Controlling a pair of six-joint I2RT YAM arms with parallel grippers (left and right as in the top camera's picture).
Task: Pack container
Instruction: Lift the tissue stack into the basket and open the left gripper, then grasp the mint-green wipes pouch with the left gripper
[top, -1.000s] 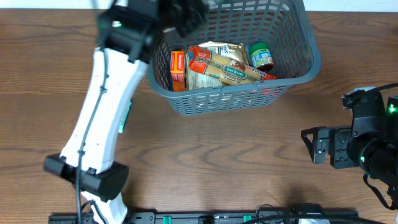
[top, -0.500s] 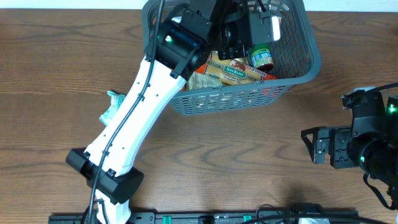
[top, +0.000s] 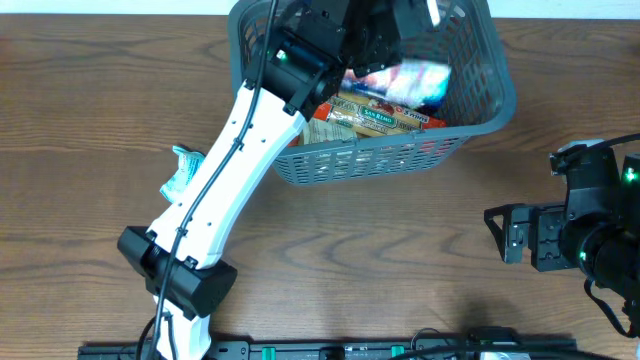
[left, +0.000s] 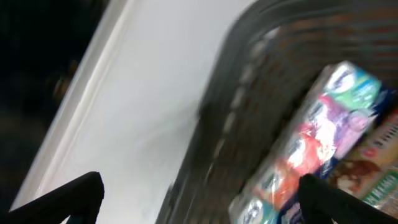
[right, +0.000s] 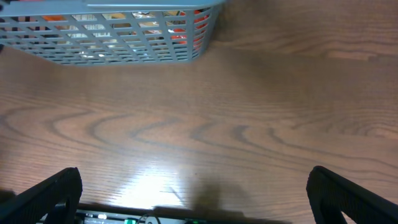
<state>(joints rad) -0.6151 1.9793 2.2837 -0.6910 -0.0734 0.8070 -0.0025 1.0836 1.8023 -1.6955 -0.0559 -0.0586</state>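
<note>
The container (top: 497, 92), a dark grey lattice basket, stands at the back of the table; its wall (left: 245, 93) shows in the left wrist view and its front corner (right: 124, 43) shows in the right wrist view. My left gripper (top: 400, 35) (left: 199, 199) hangs over the basket, open, with nothing between its fingers. Just below it a blurred white, blue and pink packet (top: 412, 80) (left: 323, 130) lies loose inside, on a pasta box (top: 372, 118). My right gripper (top: 497, 235) (right: 199, 199) rests open above bare wood at the right, well away from the basket.
A small teal and white packet (top: 183, 170) lies on the wooden table (top: 400, 260), left of the left arm. The left arm's base (top: 178, 285) sits near the front edge. The white wall behind the table shows in the left wrist view.
My left arm shifted to the right above the basket. Its jaws then opened and the colourful packet dropped in over the green-lidded jar. The right arm stayed still.
</note>
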